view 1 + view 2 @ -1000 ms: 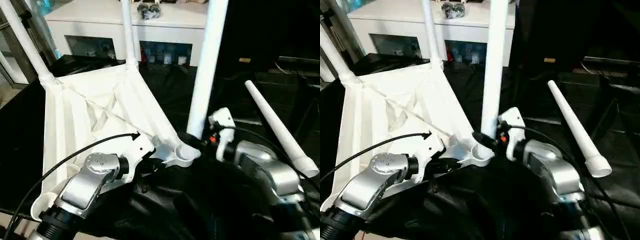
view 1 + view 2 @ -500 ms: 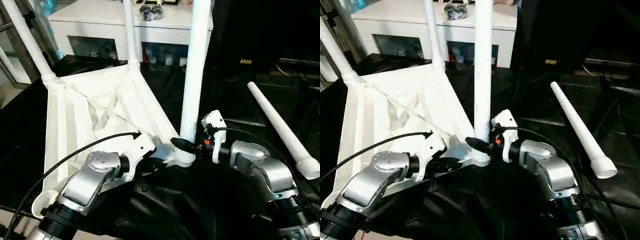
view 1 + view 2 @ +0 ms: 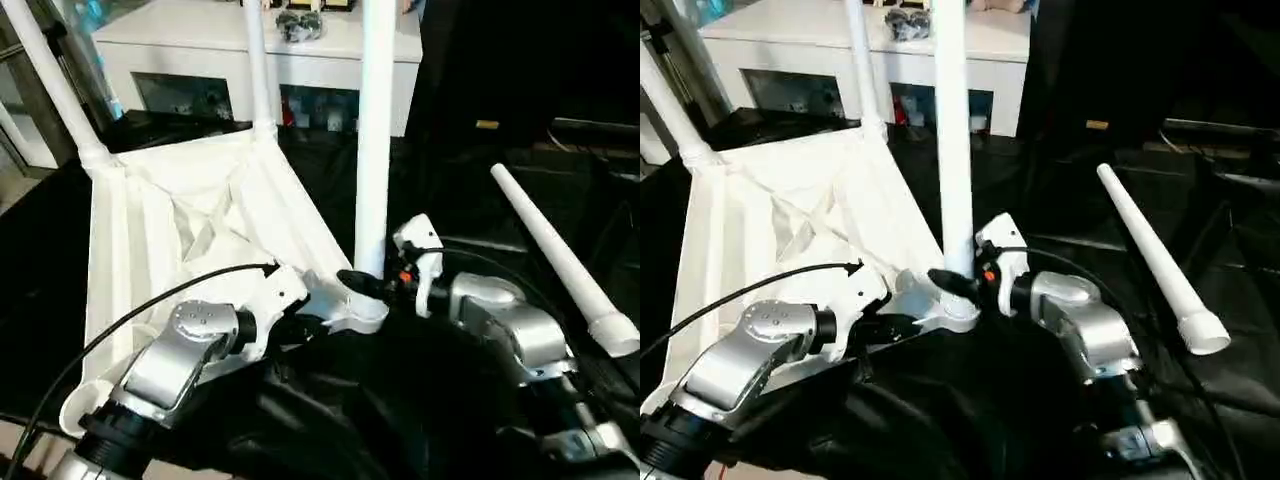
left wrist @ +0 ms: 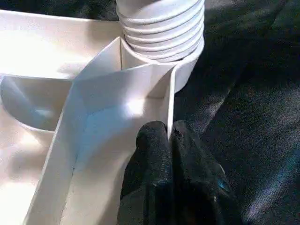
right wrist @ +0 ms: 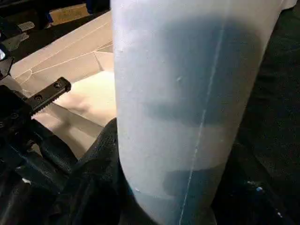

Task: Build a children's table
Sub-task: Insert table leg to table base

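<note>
right fingers (image 3: 945,281) around upright leg (image 3: 952,150)

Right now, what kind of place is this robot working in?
Probably an indoor room set up as a workspace: a white cabinet with glass doors stands behind, black cloth covers the work surface, and the tabletop lies upside down.

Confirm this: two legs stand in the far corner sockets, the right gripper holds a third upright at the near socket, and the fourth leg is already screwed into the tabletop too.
Not quite. The fourth leg is not in the tabletop; the left eye view shows it lying loose on the dark cloth to the right. The rest holds: two legs stand in far sockets, and the right gripper holds the third leg upright at the near socket.
</note>
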